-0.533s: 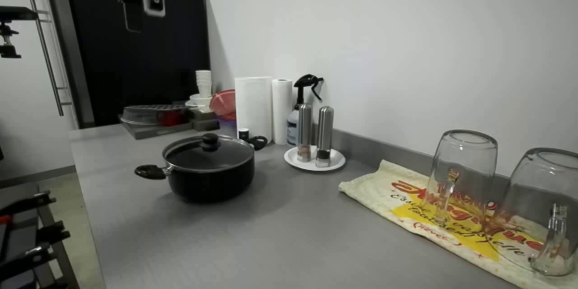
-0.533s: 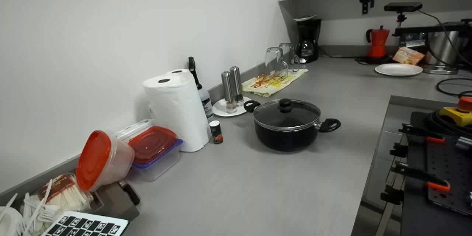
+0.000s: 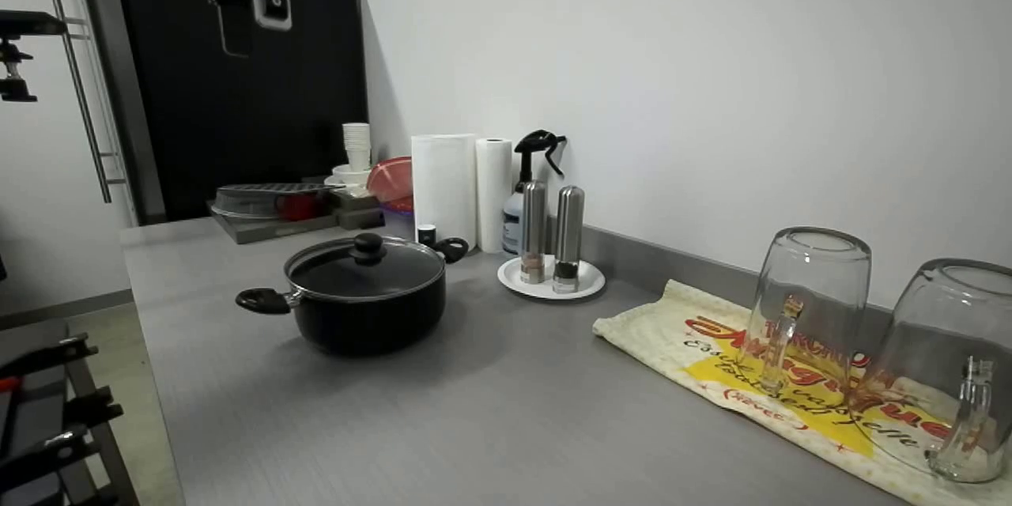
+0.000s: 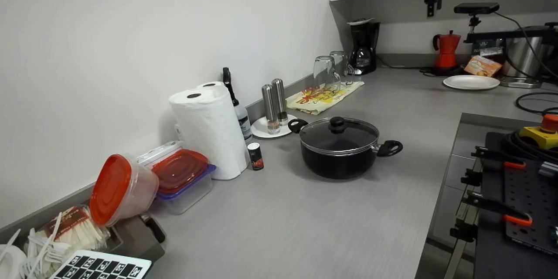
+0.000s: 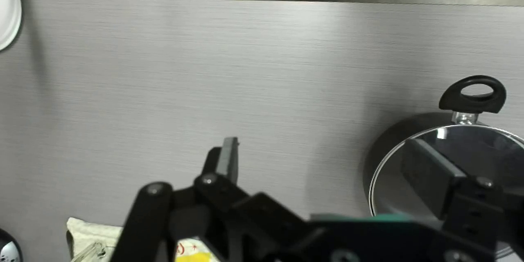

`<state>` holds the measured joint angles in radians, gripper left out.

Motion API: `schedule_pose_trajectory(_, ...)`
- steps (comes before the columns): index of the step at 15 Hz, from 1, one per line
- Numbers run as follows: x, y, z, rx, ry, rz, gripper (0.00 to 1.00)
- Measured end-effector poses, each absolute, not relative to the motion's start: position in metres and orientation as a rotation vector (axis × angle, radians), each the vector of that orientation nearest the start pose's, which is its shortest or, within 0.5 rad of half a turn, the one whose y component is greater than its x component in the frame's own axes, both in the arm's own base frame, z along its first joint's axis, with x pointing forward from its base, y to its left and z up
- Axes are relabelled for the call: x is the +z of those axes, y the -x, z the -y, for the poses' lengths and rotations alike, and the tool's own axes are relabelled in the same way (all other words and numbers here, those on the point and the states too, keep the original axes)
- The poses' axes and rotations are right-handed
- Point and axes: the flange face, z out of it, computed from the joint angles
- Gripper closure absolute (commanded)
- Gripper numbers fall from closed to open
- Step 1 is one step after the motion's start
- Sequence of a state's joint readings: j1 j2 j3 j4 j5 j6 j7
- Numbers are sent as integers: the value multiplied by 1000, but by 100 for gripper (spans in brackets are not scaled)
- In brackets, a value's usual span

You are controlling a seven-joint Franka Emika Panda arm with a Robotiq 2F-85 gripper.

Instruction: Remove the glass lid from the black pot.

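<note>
On the counter [image 4: 305, 226], black pot [image 4: 339, 168], handles [image 4: 383, 151] crosswise, lid [image 4: 340, 143] knob [image 4: 337, 124] upward.

Glass lid [image 3: 365, 273] on pot [image 3: 378, 324], gripper [image 3: 254, 35] aloft

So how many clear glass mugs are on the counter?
2. Both stand upside down on the printed cloth: one mug nearer the black pot, the other mug just beyond it. I see no others, but some could be hidden.

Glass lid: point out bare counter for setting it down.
Bare counter lies on two sides of the black pot: toward the printed towel and toward the plastic tubs. Along the wall it is crowded: paper rolls, spray bottle, mills on a plate.
</note>
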<state>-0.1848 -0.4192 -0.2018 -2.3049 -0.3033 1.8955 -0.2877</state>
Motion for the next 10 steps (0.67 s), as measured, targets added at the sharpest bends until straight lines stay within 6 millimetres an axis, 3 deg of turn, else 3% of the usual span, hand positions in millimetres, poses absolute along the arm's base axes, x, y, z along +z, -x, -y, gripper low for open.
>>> schedule_pose_trajectory(3,503,-403,168,81,3332,62,0)
schedule_pose_trajectory(10,492,-475,76,-21,3218,122,0)
